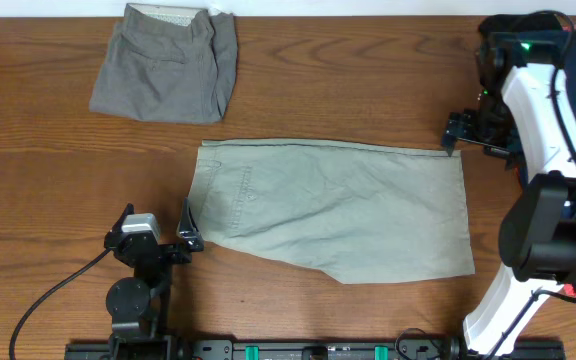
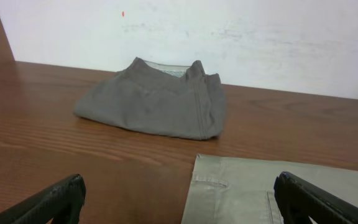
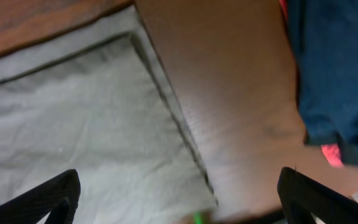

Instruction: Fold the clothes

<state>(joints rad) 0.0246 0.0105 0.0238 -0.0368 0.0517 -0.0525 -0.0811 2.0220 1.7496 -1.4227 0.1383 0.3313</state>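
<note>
Khaki shorts (image 1: 333, 208) flat at centre of table (image 1: 48, 200), waistband left. Grey shorts (image 1: 166, 62) folded, far left. Navy piece (image 3: 334, 68) far right. Left gripper (image 1: 188, 228) fingers apart by waistband's near corner. Right gripper (image 1: 452, 134) spread wide at far-right corner.

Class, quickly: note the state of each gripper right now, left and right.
Left gripper: open, holding nothing, beside the khaki shorts.
Right gripper: open, holding nothing, at a corner of the shorts.
</note>
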